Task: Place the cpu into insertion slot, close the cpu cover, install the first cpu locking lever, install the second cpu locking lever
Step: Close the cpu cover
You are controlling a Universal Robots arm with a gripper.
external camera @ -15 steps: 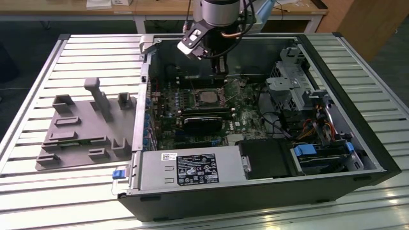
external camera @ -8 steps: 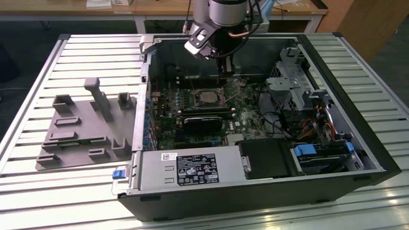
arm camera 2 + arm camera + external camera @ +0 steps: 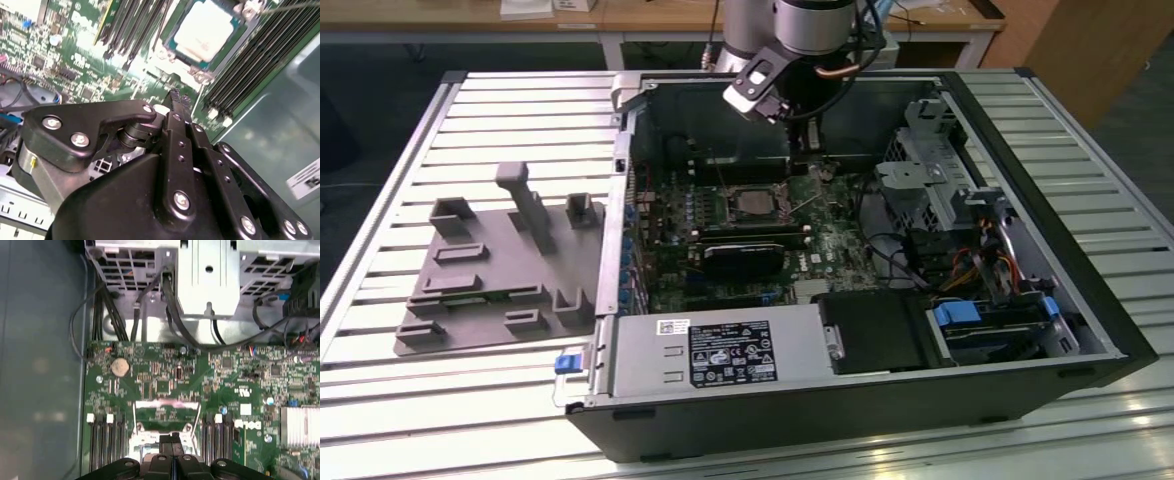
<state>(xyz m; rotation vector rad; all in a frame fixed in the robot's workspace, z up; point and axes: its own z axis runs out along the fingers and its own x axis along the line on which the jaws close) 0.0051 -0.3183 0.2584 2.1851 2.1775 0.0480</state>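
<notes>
The cpu (image 3: 204, 30), a flat square with a dull silver top, lies in the insertion slot (image 3: 754, 203) on the green board. The slot (image 3: 150, 442) is partly hidden behind my fingers in the first wrist view. The cpu cover (image 3: 167, 403), a thin silvery frame with a window, is swung back off the slot, and the board shows through it. A thin wire lever (image 3: 290, 6) stands raised beside the slot. My gripper (image 3: 803, 148) hangs above the board just past the slot, its fingertips (image 3: 175, 96) pressed together and holding nothing. It also appears in the first wrist view (image 3: 171, 439).
The open computer case (image 3: 1067, 300) lies on a slatted metal table. A grey fixture plate (image 3: 494, 270) sits at the exterior view's left. Memory slots (image 3: 250, 55) flank the slot. A black block (image 3: 740, 255), the power supply (image 3: 707, 355), the drive cage (image 3: 921, 180) and cables (image 3: 170, 305) crowd the case.
</notes>
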